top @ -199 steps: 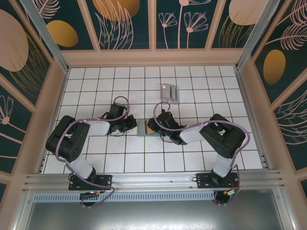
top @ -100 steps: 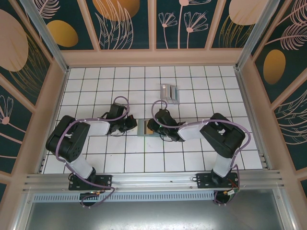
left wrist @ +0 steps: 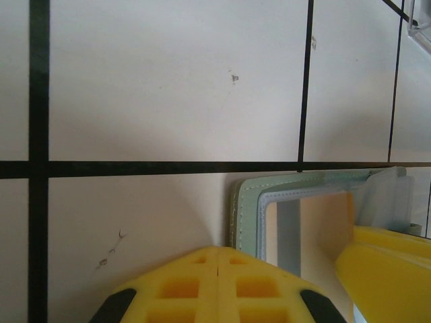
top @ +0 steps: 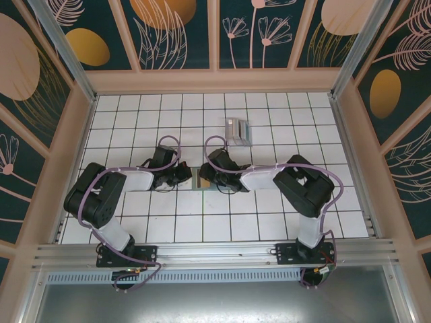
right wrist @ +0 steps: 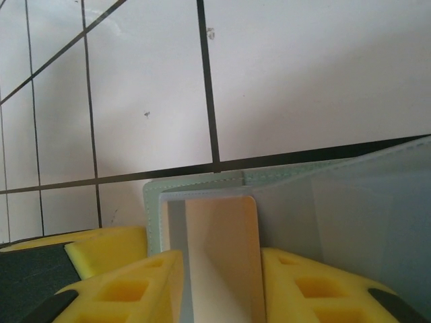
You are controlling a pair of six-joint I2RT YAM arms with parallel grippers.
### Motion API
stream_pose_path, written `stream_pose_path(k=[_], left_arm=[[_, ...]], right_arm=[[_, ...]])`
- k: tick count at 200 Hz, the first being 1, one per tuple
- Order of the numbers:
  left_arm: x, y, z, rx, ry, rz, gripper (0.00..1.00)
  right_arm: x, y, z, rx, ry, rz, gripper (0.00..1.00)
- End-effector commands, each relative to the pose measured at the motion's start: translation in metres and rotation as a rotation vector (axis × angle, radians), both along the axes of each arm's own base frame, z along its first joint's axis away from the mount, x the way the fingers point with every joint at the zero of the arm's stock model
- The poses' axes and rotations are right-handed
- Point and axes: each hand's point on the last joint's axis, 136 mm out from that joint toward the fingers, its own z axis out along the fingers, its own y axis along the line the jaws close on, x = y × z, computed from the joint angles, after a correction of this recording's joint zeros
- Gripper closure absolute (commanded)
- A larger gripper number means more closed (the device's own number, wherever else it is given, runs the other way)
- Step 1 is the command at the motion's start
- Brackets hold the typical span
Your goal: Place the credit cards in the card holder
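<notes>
The card holder (right wrist: 195, 186) lies mid-tabletop (top: 135, 114). My right hand (right wrist: 222, 272) is partly open over a gold-brown card (right wrist: 222, 235), whose end seems to be inside the holder's mouth. My left hand (left wrist: 217, 272) is closed and empty, just beside the holder. The other cards (top: 237, 129) are left to do, I think.

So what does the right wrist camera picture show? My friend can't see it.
The right gripper holds its yellow fingers apart over a pale peach card, the card's far end in the mouth of the sage-green card holder. A cloudy clear flap stands up on the right, over white floor tiles with dark lines.
</notes>
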Motion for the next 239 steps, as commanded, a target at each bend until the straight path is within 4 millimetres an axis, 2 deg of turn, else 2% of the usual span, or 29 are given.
stream_pose_path(k=[1,32,79,85,94,111,149,239], left_arm=[[-0.015,0.006,-0.017,0.034,0.06,-0.001,1.0],[-0.015,0.006,-0.019,0.043,0.066,-0.011,1.0],[-0.015,0.005,-0.019,0.032,0.066,-0.008,1.0],[-0.015,0.005,-0.018,0.029,0.064,-0.005,1.0],[-0.015,0.005,-0.018,0.031,0.061,-0.004,1.0],[-0.015,0.005,-0.019,0.037,0.067,-0.011,1.0],[-0.012,0.006,-0.015,0.044,0.055,-0.004,1.0],[-0.011,0.003,-0.015,0.032,0.058,-0.01,0.99]], right_arm=[[-0.006,-0.011,-0.004,-0.082,0.026,-0.015,0.63],[-0.01,-0.015,-0.002,-0.1,0.042,-0.009,0.62],[-0.016,-0.009,-0.003,-0.086,0.075,0.008,0.61],[-0.015,-0.009,-0.003,-0.096,0.071,0.005,0.61],[-0.013,-0.01,-0.003,-0.117,0.058,0.002,0.54],[-0.009,-0.015,-0.002,-0.163,0.035,-0.016,0.5],[-0.001,-0.024,0.008,-0.258,-0.001,-0.039,0.5],[-0.02,-0.015,0.002,-0.189,0.076,-0.007,0.51]])
